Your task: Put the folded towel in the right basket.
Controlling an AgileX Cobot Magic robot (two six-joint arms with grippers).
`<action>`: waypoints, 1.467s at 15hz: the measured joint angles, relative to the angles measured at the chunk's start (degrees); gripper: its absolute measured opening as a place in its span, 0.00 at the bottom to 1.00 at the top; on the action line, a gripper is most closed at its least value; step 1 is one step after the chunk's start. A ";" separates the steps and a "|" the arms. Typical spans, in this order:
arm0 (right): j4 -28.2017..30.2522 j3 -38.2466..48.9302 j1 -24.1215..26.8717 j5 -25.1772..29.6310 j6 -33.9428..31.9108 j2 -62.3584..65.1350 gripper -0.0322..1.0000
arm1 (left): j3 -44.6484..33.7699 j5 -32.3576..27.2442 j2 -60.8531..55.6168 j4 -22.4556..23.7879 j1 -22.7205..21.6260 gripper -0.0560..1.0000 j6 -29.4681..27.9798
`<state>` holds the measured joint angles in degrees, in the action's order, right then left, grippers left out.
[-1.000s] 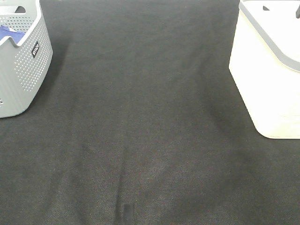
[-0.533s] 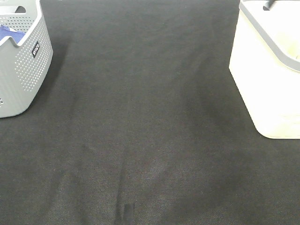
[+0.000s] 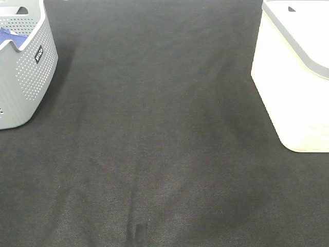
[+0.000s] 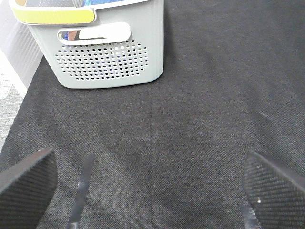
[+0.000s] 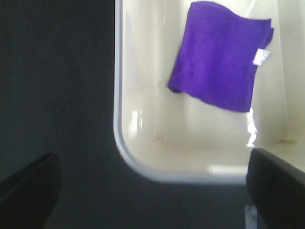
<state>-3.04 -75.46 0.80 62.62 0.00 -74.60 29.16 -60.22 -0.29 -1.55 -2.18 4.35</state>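
The folded purple towel [image 5: 220, 55] lies flat on the floor of the white right basket [image 5: 143, 157], seen in the right wrist view. My right gripper [image 5: 152, 191] is open and empty above the basket's corner, apart from the towel. The white basket [image 3: 288, 92] stands at the right of the high view; its inside is hidden there. My left gripper [image 4: 147, 191] is open and empty over the black cloth, short of the grey left basket [image 4: 109, 62]. Neither gripper shows in the high view.
The grey perforated basket [image 3: 23, 72] stands at the far left of the high view with something blue [image 3: 10, 37] inside. A black cloth [image 3: 154, 144] covers the table between the two baskets.
A dark part of the right arm showed over the white basket's far rim in the earlier frames; it is gone from the high view now. The baskets have not moved.
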 joint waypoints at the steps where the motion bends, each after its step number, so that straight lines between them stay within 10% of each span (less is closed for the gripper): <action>1: -0.06 8.54 0.00 -3.72 0.40 7.45 0.96 | 0.00 0.00 0.00 0.00 0.00 0.99 0.00; 6: -0.06 37.53 0.00 -6.07 5.50 45.95 0.96 | 0.00 0.00 0.00 0.00 0.00 0.99 0.00; 11: -0.11 44.18 0.00 3.21 5.33 70.70 0.96 | 0.00 0.00 0.00 0.00 0.00 0.99 0.00; 22: 0.11 46.52 0.00 -1.32 5.33 74.89 0.96 | 0.00 0.00 0.00 0.06 0.00 0.99 0.00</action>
<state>-2.92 -28.93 0.80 61.31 5.33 0.29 29.16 -60.22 -0.29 -1.49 -2.18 4.35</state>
